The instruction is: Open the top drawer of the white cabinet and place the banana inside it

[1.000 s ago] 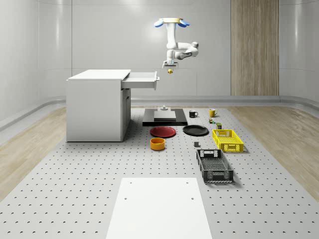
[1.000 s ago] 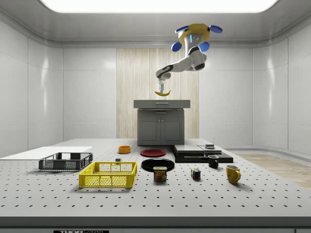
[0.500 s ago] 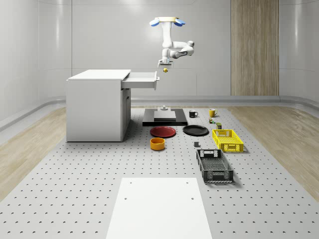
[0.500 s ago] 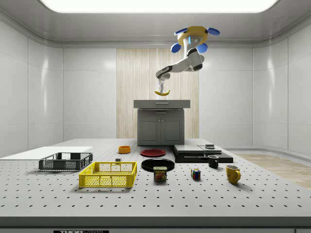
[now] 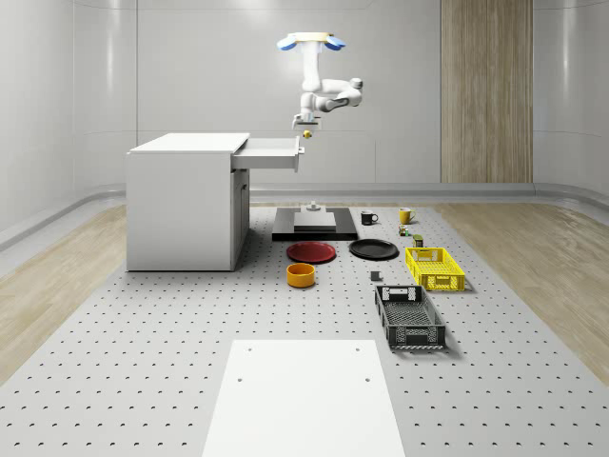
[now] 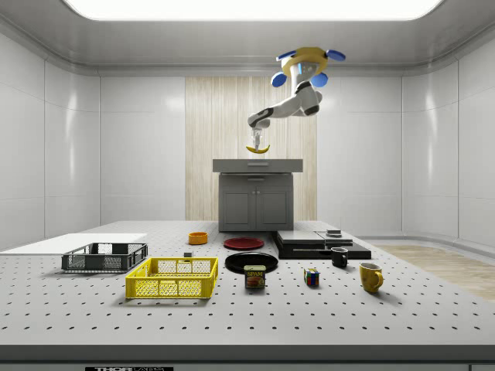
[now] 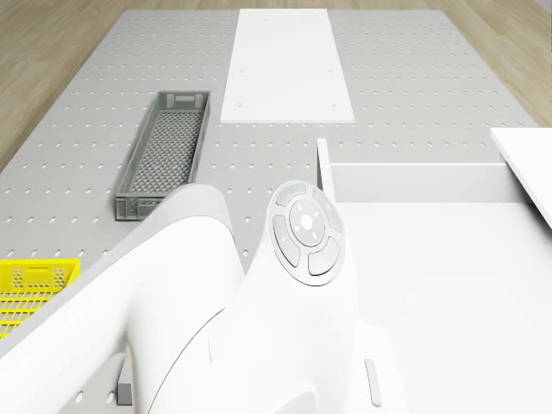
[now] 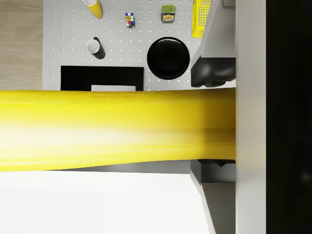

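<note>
Drone (image 5: 311,42): hovering high, just past the open top drawer (image 5: 272,150) of the white cabinet (image 5: 186,200). Gripper (image 5: 304,124): clamped on the banana (image 5: 306,134), above the drawer's front edge, at 6 o'clock from the drone in the whole-scene view. Black plate (image 8: 168,58): on the table below.

A large grey perforated table (image 5: 143,362) carries everything. On it stand a white cabinet (image 5: 181,205) at the whole-scene view's left, a flat white panel (image 5: 304,395) at the near edge, and a black platform (image 5: 314,228) further back. Between them lie a red plate (image 5: 311,251), a black plate (image 5: 373,249), an orange bowl (image 5: 301,275), a yellow crate (image 5: 435,268), a dark grey crate (image 5: 409,318), a black mug (image 5: 367,217) and a yellow mug (image 5: 404,215).
</note>
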Robot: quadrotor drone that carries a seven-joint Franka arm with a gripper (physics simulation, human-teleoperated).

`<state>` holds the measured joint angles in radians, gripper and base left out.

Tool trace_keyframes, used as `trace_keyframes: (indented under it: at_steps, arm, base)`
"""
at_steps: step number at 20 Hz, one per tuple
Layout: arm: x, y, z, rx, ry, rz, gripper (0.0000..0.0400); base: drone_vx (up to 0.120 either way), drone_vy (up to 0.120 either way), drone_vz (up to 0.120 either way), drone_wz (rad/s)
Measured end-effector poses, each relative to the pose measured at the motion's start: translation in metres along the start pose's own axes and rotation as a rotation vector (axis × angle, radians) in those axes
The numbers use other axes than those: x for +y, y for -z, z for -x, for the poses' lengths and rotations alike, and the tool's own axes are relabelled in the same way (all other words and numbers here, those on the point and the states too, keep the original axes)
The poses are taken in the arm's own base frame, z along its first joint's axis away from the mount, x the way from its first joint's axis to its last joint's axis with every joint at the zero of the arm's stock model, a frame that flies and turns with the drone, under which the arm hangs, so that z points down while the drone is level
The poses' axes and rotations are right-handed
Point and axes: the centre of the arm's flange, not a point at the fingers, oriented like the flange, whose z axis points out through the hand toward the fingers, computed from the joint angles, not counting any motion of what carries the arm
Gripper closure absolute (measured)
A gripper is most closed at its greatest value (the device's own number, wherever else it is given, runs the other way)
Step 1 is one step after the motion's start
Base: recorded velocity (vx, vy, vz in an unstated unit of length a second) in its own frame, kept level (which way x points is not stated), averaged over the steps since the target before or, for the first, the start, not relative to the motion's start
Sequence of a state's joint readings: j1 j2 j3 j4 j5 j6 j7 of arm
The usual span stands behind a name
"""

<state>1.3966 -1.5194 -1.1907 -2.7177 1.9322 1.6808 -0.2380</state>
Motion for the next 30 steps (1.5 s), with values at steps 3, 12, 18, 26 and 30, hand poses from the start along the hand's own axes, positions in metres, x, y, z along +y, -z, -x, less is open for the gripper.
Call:
trace_keyframes:
  at_steps: [3,12,18,26,30]
  arm:
    - [0.0000,0.0000,0.0000,0.000,0.000,0.000,0.0208]
    - [0.0000,0.0000,0.0000,0.000,0.000,0.000,0.0208]
    - [0.0000,0.0000,0.0000,0.000,0.000,0.000,0.0208]
    - [0.0000,0.0000,0.0000,0.000,0.000,0.000,0.0208]
    - [0.0000,0.0000,0.0000,0.000,0.000,0.000,0.0208]
  base:
    - [0.000,-0.120,0.000,0.000]
    - [0.000,-0.120,0.000,0.000]
    - [0.000,-0.120,0.000,0.000]
    - [0.000,-0.120,0.000,0.000]
    - [0.000,-0.120,0.000,0.000]
